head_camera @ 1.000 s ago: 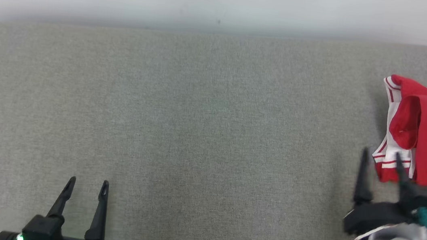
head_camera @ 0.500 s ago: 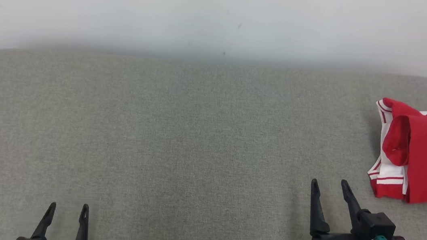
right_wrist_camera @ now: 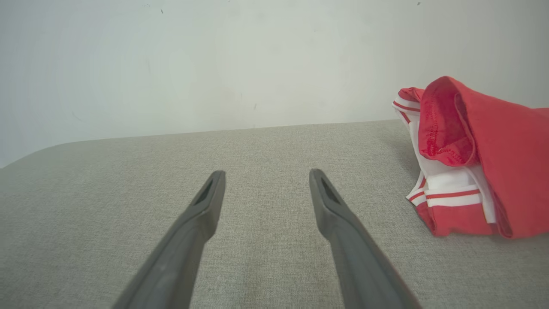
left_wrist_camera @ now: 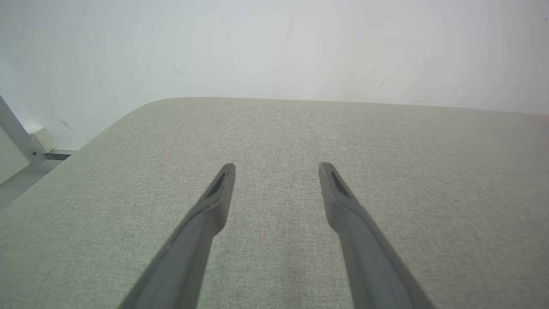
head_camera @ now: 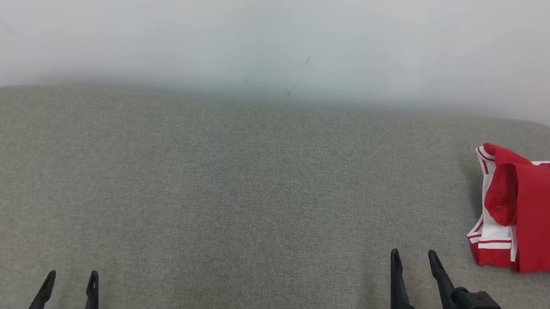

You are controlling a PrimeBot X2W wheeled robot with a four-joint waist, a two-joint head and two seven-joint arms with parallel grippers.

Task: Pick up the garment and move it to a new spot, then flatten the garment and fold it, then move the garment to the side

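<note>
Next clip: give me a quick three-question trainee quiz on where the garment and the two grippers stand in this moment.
1. True or false: the right gripper is shut on the red and white garment.
2. In the head view, where on the grey padded surface does the garment lie? A) near the left corner B) in the centre C) at the right edge
3. Fill in: the left gripper has its jaws ____ and holds nothing.

Key: 1 false, as the right gripper is open and clear of the garment; 2 C; 3 open.
</note>
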